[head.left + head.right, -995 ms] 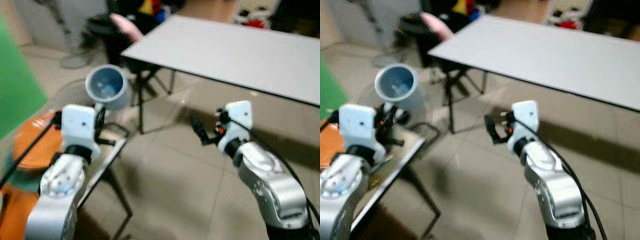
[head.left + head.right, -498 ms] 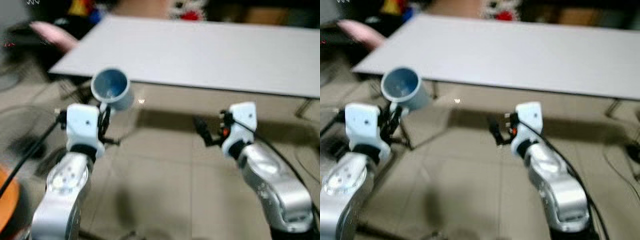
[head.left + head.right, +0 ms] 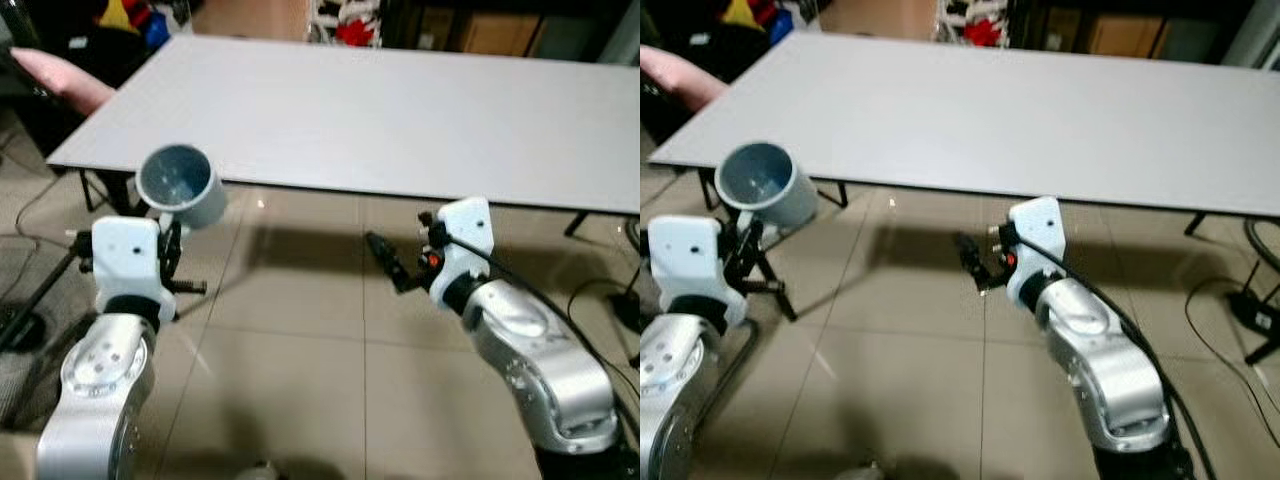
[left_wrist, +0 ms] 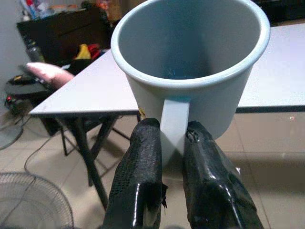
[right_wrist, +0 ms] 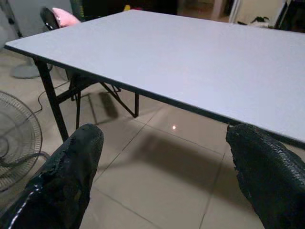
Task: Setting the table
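A pale blue-grey mug (image 3: 180,186) is held up in front of me, its mouth tipped toward my head. My left gripper (image 4: 169,157) is shut on the mug's handle (image 4: 172,125), one black finger on each side. The mug hangs just short of the near left corner of a long grey table (image 3: 380,110), over the floor. My right gripper (image 3: 385,262) is open and empty, held above table height just in front of the table's near edge. In the right wrist view its fingers (image 5: 71,167) stand wide apart, pointing at the table (image 5: 190,62).
The tabletop is bare. Beige floor tiles (image 3: 300,370) lie between me and the table. A fan grille (image 5: 19,133) and a folding table leg (image 4: 88,162) stand at the left. A pink cushion (image 3: 60,80) and dark clutter lie beyond the left corner. Cables (image 3: 1240,300) trail at the right.
The camera has swung right, so the table now lies square ahead and the orange things and small side table are gone. Both arms have moved; the mug stays gripped.
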Motion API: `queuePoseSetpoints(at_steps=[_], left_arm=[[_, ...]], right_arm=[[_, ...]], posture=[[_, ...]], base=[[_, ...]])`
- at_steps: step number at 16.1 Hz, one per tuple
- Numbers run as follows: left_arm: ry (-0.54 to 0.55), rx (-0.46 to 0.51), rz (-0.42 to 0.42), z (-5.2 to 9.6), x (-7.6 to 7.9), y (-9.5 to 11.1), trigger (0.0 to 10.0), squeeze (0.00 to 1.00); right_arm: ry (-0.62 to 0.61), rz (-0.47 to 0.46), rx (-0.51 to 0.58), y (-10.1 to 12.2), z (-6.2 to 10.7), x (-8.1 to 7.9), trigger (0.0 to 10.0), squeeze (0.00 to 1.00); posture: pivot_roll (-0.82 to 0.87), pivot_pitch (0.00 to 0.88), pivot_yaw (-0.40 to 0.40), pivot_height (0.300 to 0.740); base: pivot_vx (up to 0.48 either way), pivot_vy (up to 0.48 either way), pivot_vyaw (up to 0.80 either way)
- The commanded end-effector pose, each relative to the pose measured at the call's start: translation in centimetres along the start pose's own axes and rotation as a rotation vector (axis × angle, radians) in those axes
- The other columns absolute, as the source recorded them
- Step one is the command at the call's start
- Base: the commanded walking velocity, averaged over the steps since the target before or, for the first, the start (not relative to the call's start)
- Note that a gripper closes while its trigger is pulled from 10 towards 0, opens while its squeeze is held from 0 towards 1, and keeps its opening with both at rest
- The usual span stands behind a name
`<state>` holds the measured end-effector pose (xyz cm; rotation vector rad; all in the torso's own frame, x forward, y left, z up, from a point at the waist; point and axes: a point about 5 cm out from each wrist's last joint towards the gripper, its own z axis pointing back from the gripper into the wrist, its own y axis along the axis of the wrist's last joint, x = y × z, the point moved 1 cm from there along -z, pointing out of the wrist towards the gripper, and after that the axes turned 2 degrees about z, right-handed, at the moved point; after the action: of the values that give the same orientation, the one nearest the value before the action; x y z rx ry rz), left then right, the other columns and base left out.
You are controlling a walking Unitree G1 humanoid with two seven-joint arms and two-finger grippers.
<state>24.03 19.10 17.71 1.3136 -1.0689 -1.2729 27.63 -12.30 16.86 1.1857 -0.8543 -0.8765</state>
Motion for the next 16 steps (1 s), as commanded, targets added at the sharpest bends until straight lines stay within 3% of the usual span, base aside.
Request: queuePoseSetpoints(at_steps=[1,4,6,16], left_arm=[[-0.012,0.017,0.001,0.13,0.33,0.49,10.0,0.0],[-0.022,0.019,-0.002,-0.01,0.31,0.66,10.0,0.0],[-0.034,0.022,0.0,-0.27,0.37,0.78,10.0,0.0],[-0.058,0.009,0.031,-0.47,1.05,0.47,10.0,0.0]], right_arm=[[0.002,0.024,0.0,0.09,0.07,0.14,10.0,0.0],[0.007,0.017,0.011,0.19,-0.08,-0.08,10.0,0.0],[-0.016,-0.022,0.018,0.22,-0.16,0.15,10.0,0.0],[-0.031,-0.032,0.019,0.15,0.23,0.42,10.0,0.0]], posture=[[-0.04,0.069,0.016,0.74],[-0.04,0.067,0.017,0.74],[-0.04,0.066,0.027,0.74],[-0.05,0.065,0.039,0.74]], base=[[0.341,0.0,0.0],[0.345,0.0,0.77],[0.345,0.0,0.0],[0.345,0.0,0.0]])
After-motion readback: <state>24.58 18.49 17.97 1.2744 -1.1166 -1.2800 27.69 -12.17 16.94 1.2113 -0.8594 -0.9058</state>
